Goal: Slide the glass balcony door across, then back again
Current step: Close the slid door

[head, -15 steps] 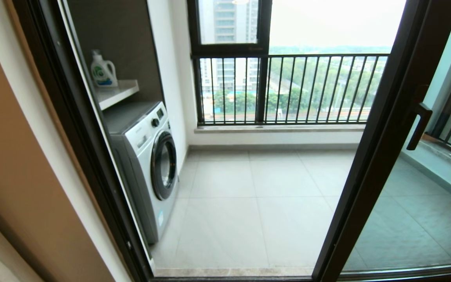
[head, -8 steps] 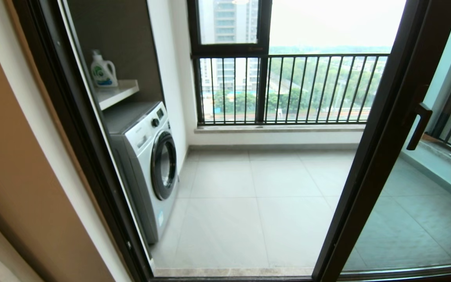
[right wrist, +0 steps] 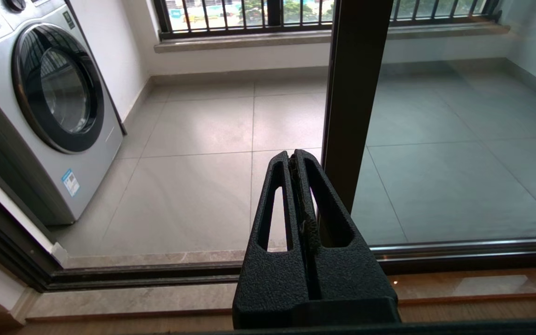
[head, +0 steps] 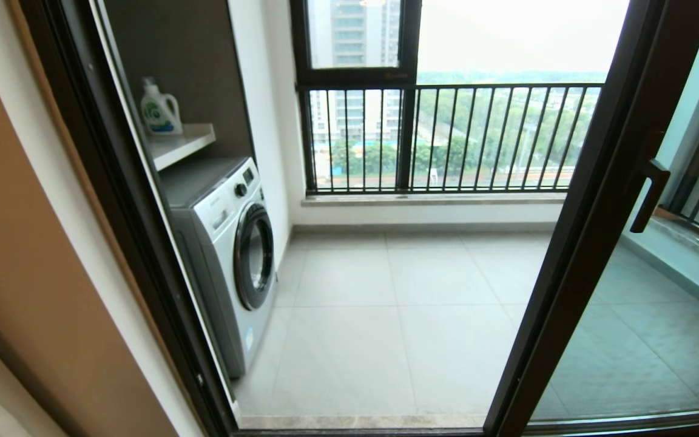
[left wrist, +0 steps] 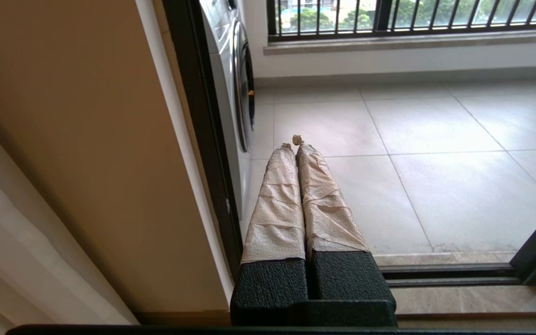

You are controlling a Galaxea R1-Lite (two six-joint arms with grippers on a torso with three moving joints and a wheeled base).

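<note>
- My left end effector (left wrist: 294,144) and right end effector (right wrist: 294,160) are both clenched on nothing, low before the sill.
- The door (head: 574,261) sits at three o'clock, handle (head: 650,195) untouched; nothing has moved, so sliding hasn't begun.

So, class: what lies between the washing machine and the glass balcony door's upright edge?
Only bare tiled floor. The head view shows it between the washing machine and the glass balcony door; the right wrist view agrees.
</note>
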